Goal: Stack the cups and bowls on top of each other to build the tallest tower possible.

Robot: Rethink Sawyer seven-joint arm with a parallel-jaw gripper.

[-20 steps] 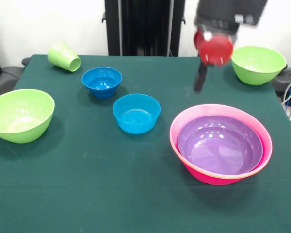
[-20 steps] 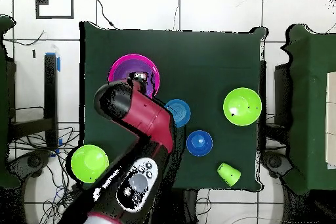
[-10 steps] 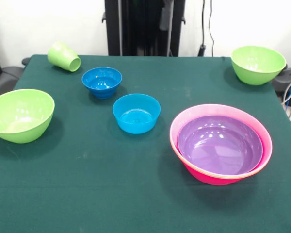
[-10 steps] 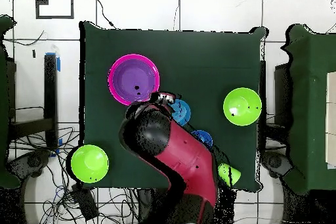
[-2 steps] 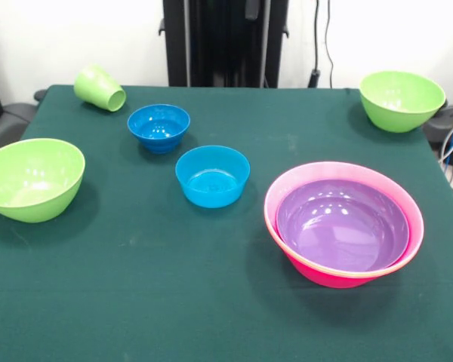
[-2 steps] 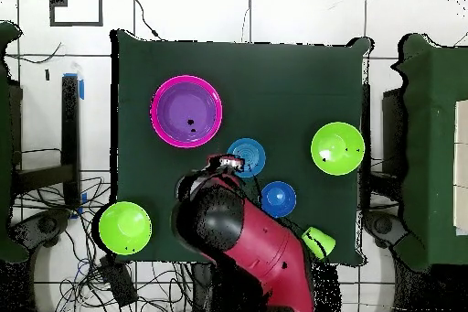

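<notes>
Closest to us in the front view is the tower (image 5: 344,226). It is a big pink bowl (image 5: 302,260) with a purple bowl (image 5: 343,225) sitting inside it, down on the green table (image 5: 174,302). That is only two bowls, so we think the job has just begun.

A little further back sits a light blue bowl (image 5: 212,176), and over at one side a big green bowl (image 5: 32,179). Behind the light blue one is a darker blue bowl (image 5: 158,127). At the far side are a second green bowl (image 5: 402,99) in one corner and the light-green cup (image 5: 100,87) in the other. The cup is lying on its side. All of these stand apart from each other. We see no orange cup or orange bowl.

From above, the red and black arm (image 6: 242,244) reaches over the table edge. Its claw (image 6: 228,162) is just beside the light blue bowl. We cannot tell if the claw is apart or together.

What could go wrong? The bowls are shiny and smooth, so one could slip out of the claw. The tipped cup could roll away if bumped. A bowl dropped off-centre could push the tower sideways.
</notes>
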